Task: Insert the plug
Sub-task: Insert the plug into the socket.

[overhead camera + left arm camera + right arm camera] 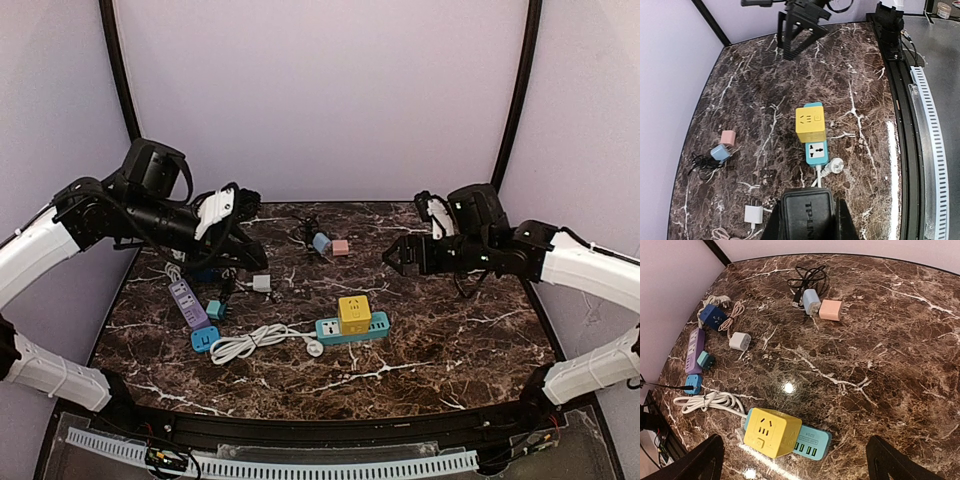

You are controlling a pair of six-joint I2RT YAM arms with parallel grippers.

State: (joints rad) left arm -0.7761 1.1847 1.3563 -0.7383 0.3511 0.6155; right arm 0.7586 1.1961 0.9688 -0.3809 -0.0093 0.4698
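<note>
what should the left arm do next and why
Probably swing the left gripper, whose jaws hold the black adapter, over the teal power strip and line it up above the open socket beside the yellow cube. The adapter hangs well short of the strip.

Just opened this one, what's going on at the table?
The left fingers grip a black TP-Link power adapter above the dark marble table, short of the teal power strip that already carries a yellow cube adapter. The right fingers hover open and empty. The black adapter is not yet plugged in.
</note>
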